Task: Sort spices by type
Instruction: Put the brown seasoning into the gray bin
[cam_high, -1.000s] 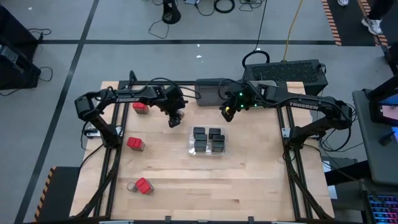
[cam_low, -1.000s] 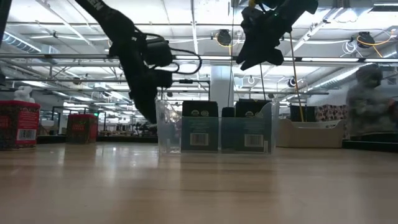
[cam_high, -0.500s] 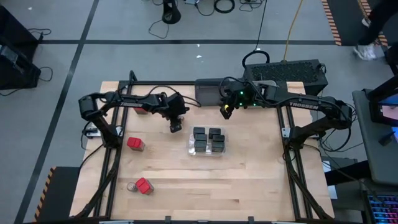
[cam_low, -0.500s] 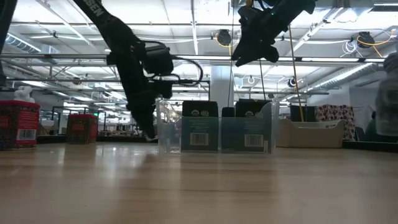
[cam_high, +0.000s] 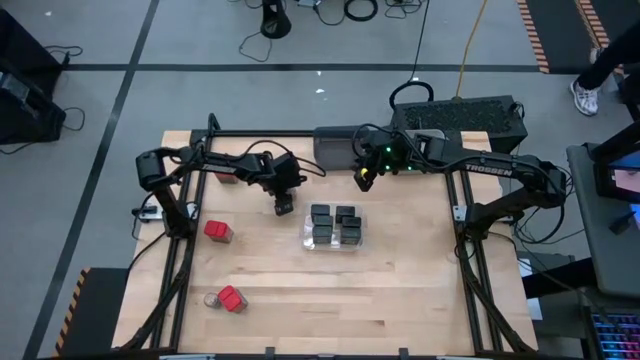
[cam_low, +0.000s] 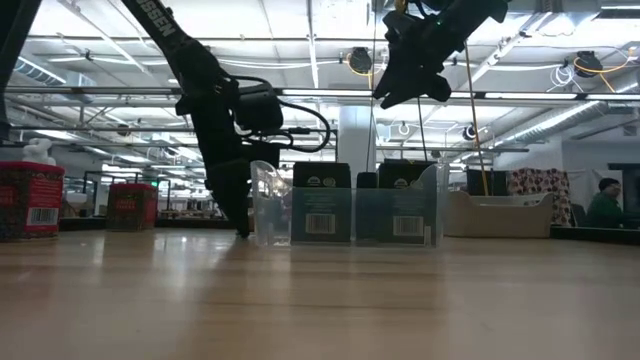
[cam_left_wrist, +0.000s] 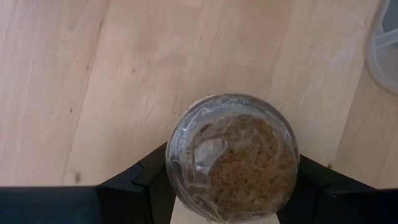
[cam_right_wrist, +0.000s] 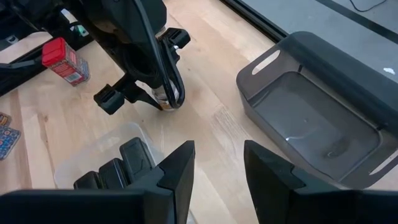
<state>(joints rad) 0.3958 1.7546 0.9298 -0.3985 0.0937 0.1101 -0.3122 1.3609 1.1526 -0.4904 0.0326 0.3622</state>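
My left gripper (cam_high: 284, 204) is shut on a small round clear jar (cam_left_wrist: 231, 157) of brown spice, low over the wood just left of the clear bin (cam_high: 333, 228). That bin holds several black boxy spices (cam_high: 347, 222). Three red-topped boxes (cam_high: 218, 231) (cam_high: 232, 299) stand on the table's left side, and a second small jar (cam_high: 211, 299) stands beside the nearest one. My right gripper (cam_right_wrist: 217, 174) hangs open and empty high above the far middle, near the dark grey bin (cam_right_wrist: 311, 118). My left gripper pinches the jar's round side wall (cam_left_wrist: 177, 168) between its two fingers, one on each side. The fingers come from above, slanting steeply down. The jar's clear round end faces the wrist. Its lower end (cam_right_wrist: 168, 106) is at the tabletop; whether it touches, I cannot tell.
The empty dark grey bin (cam_high: 340, 148) sits at the table's far edge. Black frame rails run along the table's left side (cam_high: 178, 260) and right side (cam_high: 470, 270). Bare wood lies toward the near edge (cam_high: 340, 300). A person (cam_low: 604, 200) shows beyond the table.
My left gripper has gone down toward the table with the jar, staying just left of the clear bin. The jar stays in its fingers throughout.
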